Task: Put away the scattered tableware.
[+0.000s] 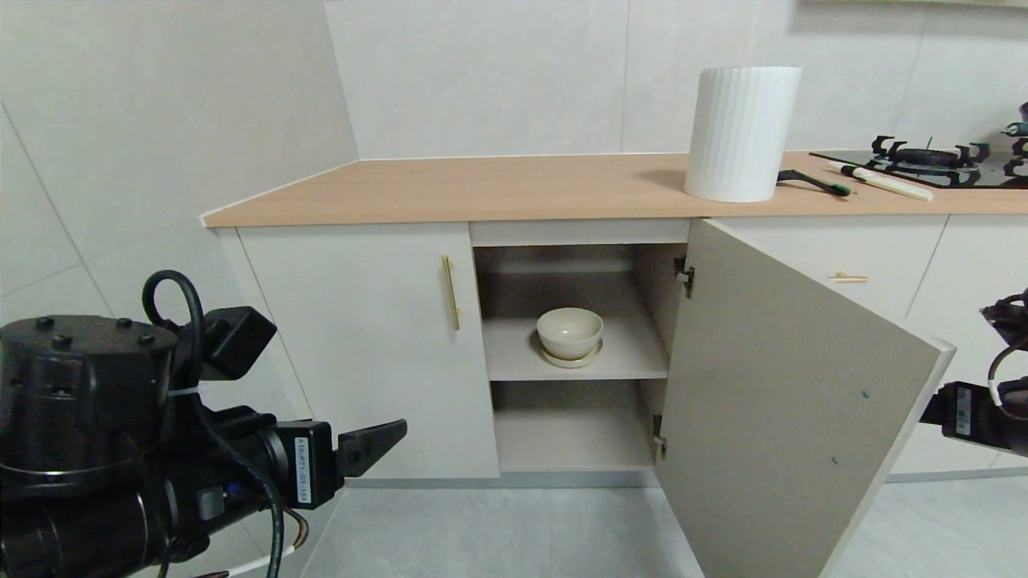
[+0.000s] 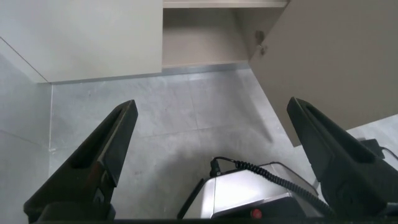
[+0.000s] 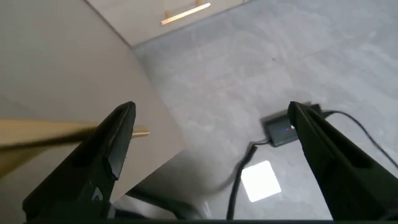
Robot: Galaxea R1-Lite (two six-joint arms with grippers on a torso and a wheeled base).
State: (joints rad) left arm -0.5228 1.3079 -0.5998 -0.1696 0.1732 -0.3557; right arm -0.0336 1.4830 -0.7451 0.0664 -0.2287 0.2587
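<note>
Right end effector (image 3: 211, 109) stands with its fingers spread wide and nothing between them, just beside the gold handle (image 3: 62, 134) on the outer face of the open cabinet door (image 1: 771, 385). Whether a finger touches the bar I cannot tell. Left end effector (image 2: 212, 104) is likewise spread and empty, low at the near left over the floor (image 2: 186, 112).

The bowl (image 1: 569, 331) sits on a saucer (image 1: 572, 361) on the upper shelf (image 1: 634, 357) inside the cabinet, so I judge the step in hand is shutting that door. To do it well I would press flat on the outer face near its free edge and follow the hinge arc slowly — no jolt to the crockery. Two utensils (image 1: 883, 181) lie far right on the worktop (image 1: 482, 189), beside a white ribbed cylinder (image 1: 743, 132), possibly yet to stow.

Head view gives me shelf, bowl and worktop; the right wrist view gives the handle, which the door slab hides from the head.
</note>
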